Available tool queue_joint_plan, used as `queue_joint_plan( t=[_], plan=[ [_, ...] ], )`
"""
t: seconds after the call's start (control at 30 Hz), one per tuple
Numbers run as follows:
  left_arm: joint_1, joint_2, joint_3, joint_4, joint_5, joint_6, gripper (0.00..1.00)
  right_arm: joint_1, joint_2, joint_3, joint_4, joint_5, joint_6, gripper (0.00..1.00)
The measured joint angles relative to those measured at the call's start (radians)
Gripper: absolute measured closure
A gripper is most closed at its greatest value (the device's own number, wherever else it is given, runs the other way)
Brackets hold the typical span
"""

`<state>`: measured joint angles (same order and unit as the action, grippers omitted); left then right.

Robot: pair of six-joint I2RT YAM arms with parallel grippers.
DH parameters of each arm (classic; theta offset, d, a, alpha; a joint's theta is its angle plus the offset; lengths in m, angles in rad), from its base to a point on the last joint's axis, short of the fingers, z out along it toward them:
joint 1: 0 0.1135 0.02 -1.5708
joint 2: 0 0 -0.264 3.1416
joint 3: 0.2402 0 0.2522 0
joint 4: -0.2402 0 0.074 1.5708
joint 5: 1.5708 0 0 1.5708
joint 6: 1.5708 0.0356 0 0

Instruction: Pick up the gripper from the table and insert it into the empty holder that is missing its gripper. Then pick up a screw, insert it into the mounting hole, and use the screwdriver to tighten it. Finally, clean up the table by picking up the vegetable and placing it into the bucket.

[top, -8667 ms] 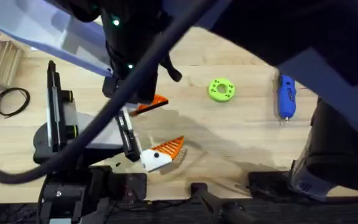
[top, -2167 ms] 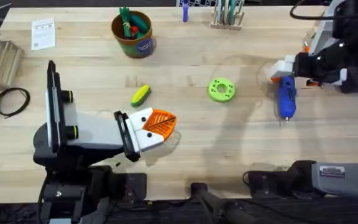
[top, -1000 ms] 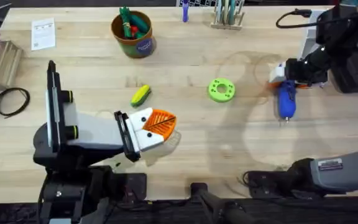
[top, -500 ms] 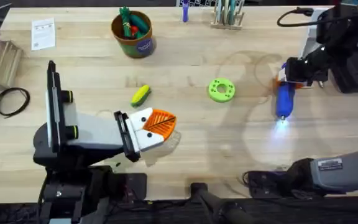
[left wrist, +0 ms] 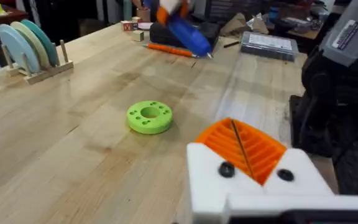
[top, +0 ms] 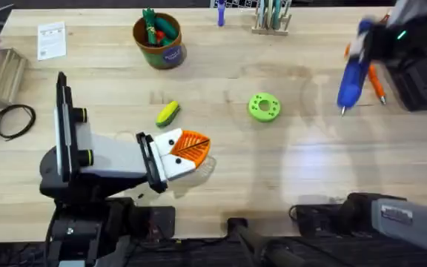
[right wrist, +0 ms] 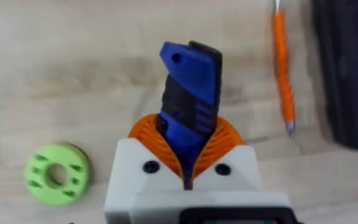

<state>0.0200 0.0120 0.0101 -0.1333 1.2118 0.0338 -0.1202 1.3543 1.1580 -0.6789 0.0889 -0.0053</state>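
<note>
Right pincer [right wrist: 188, 163] clamps the screwdriver [top: 353, 68], lifted, bit pointing down-left, seemingly toward the holder [top: 170, 157] well left.

Blue screwdriver [top: 353, 65] with black grip; yellow corn [top: 167, 113], green end; green disc [top: 264, 106]; brown-orange bucket [top: 159, 38]; pale wood desk [top: 258, 170]; orange ribbed, white-based hands.

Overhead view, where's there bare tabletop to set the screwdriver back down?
Bare wood lies right of the green disc, under the lifted screwdriver held by the right gripper, and along the near edge of the table. It is crowded near the orange pen, the corn and the bucket.
</note>
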Motion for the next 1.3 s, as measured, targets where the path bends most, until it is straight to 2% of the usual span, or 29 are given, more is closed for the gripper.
queue_joint_plan(
  t=[0.17,0.57,0.7,0.83,0.93,1.07,1.17,1.3],
  plan=[
    [0.000,0.000,0.000,0.000,0.000,0.000,0.995,0.070,-0.165,0.061,0.082,-0.043,0.051,0.978],
    [0.000,0.000,0.000,0.000,0.000,0.000,0.995,0.172,-0.412,0.060,0.229,-0.348,0.227,0.978],
    [0.000,0.000,0.000,0.000,0.000,0.000,0.995,0.242,-0.484,0.016,0.342,-0.387,0.256,0.978],
    [0.000,0.000,0.000,0.000,0.000,0.000,0.995,0.297,-0.546,-0.103,0.525,-0.409,0.311,0.978],
    [0.000,0.000,0.000,0.000,0.000,0.000,0.995,0.333,-0.553,-0.216,0.723,-0.424,0.358,0.978],
    [0.000,0.000,0.000,0.000,0.000,0.000,0.995,0.383,-0.501,-0.361,1.018,-0.481,0.419,0.978],
    [0.000,0.000,0.000,0.000,0.000,0.000,0.995,0.423,-0.426,-0.412,1.166,-0.538,0.447,0.978],
    [0.000,0.000,0.000,0.000,0.000,0.000,0.995,0.479,-0.284,-0.423,1.365,-0.628,0.466,0.978]
  ],
)
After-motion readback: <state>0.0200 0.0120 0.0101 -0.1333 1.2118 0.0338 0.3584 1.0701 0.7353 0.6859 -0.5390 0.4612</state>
